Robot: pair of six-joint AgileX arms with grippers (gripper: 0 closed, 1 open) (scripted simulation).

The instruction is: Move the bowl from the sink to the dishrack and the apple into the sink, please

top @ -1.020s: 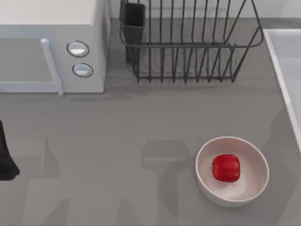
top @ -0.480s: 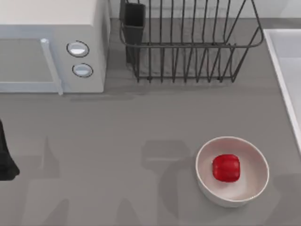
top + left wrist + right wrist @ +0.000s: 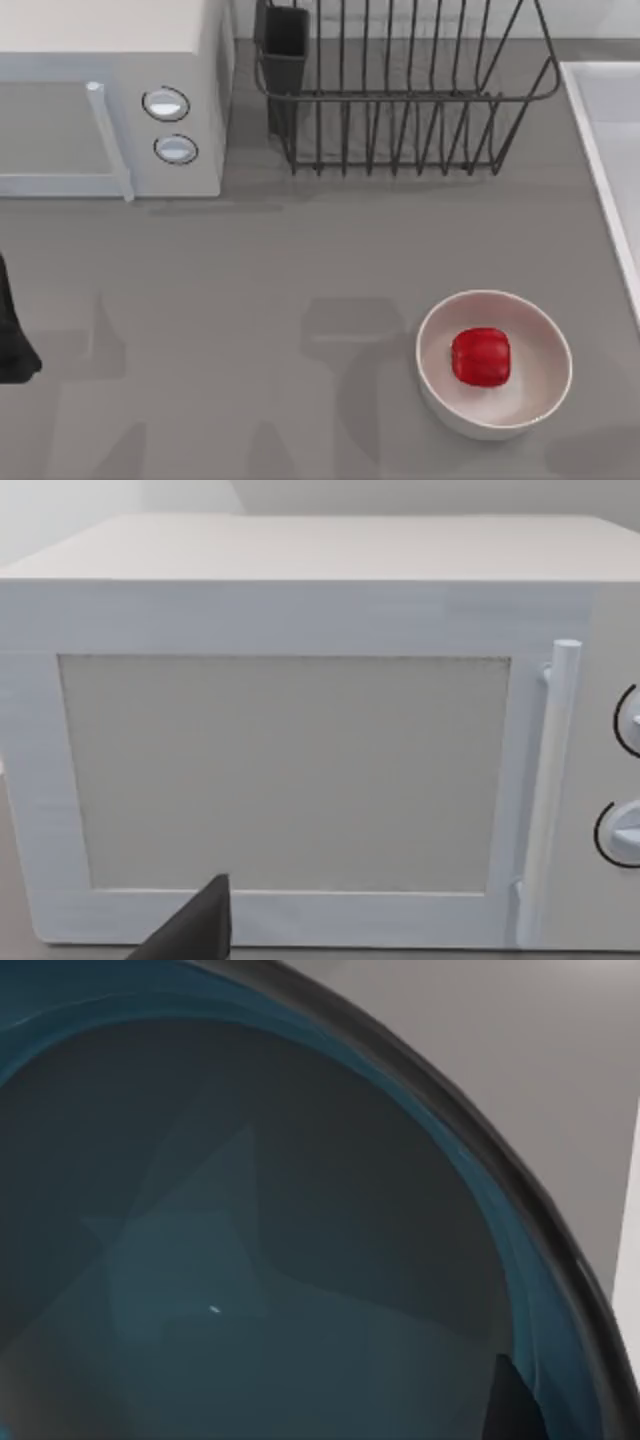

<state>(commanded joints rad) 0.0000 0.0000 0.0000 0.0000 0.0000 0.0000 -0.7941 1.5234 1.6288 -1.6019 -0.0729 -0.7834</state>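
Grey tabletop is taking up most of the overhead view. At its far left a white microwave is sitting with its door facing the near edge; the left wrist camera is looking straight at that door. Beside the microwave, along the far edge, the dark wire dishrack is standing with its black cup at the corner nearest the microwave. The sink is showing its pale rim at the table's right edge. A white bowl is resting near the front right, and the red apple is lying inside it. The left arm is parked at the left edge. From the right wrist camera, the teal bowl is looming very close; I cannot tell whether either gripper is spread or pinching.
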